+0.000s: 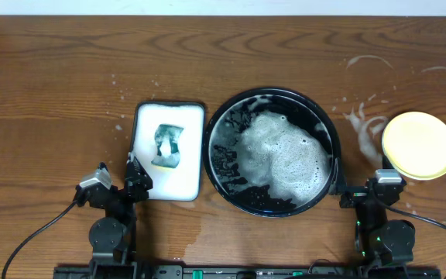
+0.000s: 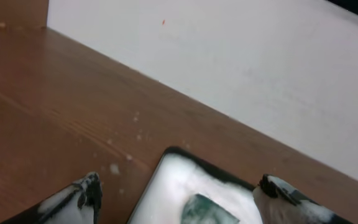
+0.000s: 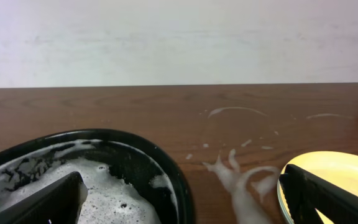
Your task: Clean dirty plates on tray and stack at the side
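At bench centre, toward the front edge, the tray [image 1: 221,172] sits wet, with white foam [image 1: 281,155] over most of its floor; just left of it lies a white dish [image 1: 173,186] carrying a green sponge [image 1: 168,146]. Near the right edge a pale yellow plate [image 1: 419,145] rests apart from the tray, foam streaks [image 1: 360,124] on the bench [image 1: 53,93] between them; whether other plates lie beneath it, cannot tell. Left gripper [image 2: 179,185] hangs at the dish's front-left corner, jaws wide; right gripper [image 3: 182,186] sits between tray and plate, jaws wide.
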{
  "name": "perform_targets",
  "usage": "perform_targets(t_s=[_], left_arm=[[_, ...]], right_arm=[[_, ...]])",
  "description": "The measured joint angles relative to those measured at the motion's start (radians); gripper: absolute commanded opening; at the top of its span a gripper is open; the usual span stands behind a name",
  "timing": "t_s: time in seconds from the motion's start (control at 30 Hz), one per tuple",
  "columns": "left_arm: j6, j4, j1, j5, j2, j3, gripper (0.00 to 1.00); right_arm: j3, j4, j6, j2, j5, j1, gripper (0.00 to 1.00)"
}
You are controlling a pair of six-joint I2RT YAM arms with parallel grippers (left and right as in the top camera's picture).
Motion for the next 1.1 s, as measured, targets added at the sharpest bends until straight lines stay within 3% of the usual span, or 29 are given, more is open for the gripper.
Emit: perform_targets(t_s=[1.1], left_arm=[[0.000,-0.041,0.001,0.016,0.001,0.008,0.81]], right_arm=[[0.000,0.000,0.000,0.000,0.000,0.000,0.99]])
